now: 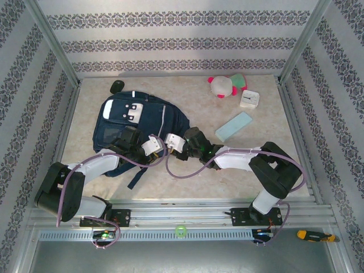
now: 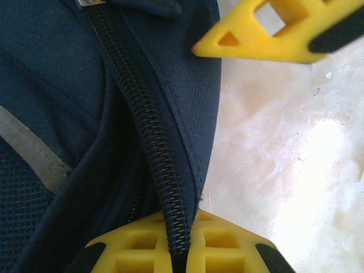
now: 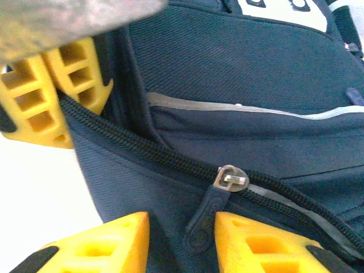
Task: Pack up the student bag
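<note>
My left claw (image 2: 181, 242) is clamped on the zip edge of the student bag (image 1: 142, 122), whose bulk walls off one side of it; the other side is bare table (image 2: 284, 170). My right claw (image 3: 182, 222) sits close ahead, narrowing that gap, the zip pull (image 3: 227, 179) lying between its parted fingers. Beyond it a pale blue case (image 1: 233, 126) stands well apart, open table between.

You're holding your right gripper (image 3: 182, 227) with its jaws parted on either side of the dark pull tab (image 3: 203, 222), which is hanging from the metal zipper slider (image 3: 230, 177) on the navy backpack (image 3: 239, 62). At upper left, your left gripper (image 3: 60, 96) is pinching the backpack's zippered edge.
</note>
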`<action>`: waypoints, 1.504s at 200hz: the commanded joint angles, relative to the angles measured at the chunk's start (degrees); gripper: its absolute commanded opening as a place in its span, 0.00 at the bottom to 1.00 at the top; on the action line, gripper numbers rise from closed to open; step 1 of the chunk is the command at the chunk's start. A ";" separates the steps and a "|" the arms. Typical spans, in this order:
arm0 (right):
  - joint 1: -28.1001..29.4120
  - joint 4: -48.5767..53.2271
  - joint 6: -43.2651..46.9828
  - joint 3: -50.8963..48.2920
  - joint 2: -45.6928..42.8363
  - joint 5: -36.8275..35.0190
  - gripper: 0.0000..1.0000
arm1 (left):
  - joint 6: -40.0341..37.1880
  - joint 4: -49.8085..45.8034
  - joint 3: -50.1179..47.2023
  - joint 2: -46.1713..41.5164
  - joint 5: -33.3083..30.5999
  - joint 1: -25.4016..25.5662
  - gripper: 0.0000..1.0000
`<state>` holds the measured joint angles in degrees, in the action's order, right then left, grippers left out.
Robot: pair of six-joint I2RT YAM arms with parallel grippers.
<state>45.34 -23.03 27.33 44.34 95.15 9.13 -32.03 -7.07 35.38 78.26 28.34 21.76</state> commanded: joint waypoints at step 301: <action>-7.92 7.19 -29.91 -2.84 -3.20 15.40 0.00 | 61.13 -13.42 -2.17 -26.90 -27.66 -5.24 0.70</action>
<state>35.92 -17.02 -0.40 41.93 91.44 22.33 4.19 -13.41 35.05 51.07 12.67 19.73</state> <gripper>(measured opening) 0.042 0.725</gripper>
